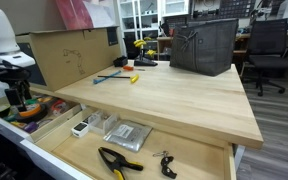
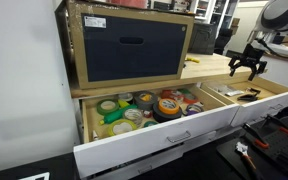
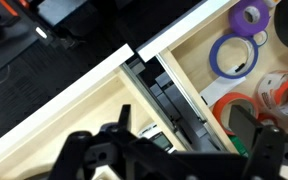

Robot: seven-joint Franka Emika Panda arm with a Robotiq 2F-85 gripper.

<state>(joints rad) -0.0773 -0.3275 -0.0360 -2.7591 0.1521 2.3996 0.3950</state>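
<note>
My gripper [image 1: 19, 95] [image 2: 246, 68] [image 3: 184, 128] hangs open with nothing between its dark fingers [image 3: 122, 122]. It hovers over the divider and black slide rails [image 3: 169, 95] between two pulled-out drawers of a wooden workbench. The drawer [image 2: 89, 125] on one side holds several tape rolls, among them a purple roll [image 3: 234, 55] and an orange roll [image 3: 246, 105] [image 2: 170, 103]. Just below my fingers, in the neighbouring drawer [image 1: 184, 172], lies a small white device with a dark screen [image 3: 156, 137] [image 1: 81, 127].
The neighbouring drawer also holds a black-and-yellow spring clamp, a clear plastic bag [image 1: 127, 135] and a small black tool [image 1: 165, 162]. On the benchtop [image 1: 174, 100] stand a grey bin [image 1: 204, 45] and a cardboard box [image 1: 69, 55]. An office chair [image 1: 269, 50] is behind.
</note>
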